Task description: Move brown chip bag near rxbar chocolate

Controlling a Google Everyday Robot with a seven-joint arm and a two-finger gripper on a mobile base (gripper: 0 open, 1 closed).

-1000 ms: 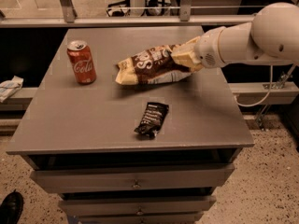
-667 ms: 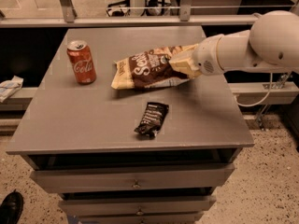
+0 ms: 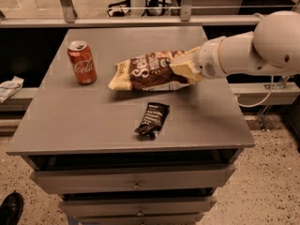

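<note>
The brown chip bag (image 3: 150,71) has a dark brown centre and pale yellow ends, and hangs tilted just above the middle of the grey table (image 3: 93,118). My gripper (image 3: 187,68) reaches in from the right on a white arm and is shut on the bag's right end. The rxbar chocolate (image 3: 152,119), a small black wrapper, lies flat on the table just in front of the bag, a short gap below it.
A red soda can (image 3: 82,62) stands upright at the left of the table, beside the bag's left end. Drawers run along the table's front below the top. A railing crosses behind the table. A shoe tip (image 3: 10,207) shows at the bottom left.
My gripper has carried the bag slightly left and toward the table's front, closer to the rxbar. The can and the rxbar have not moved.
</note>
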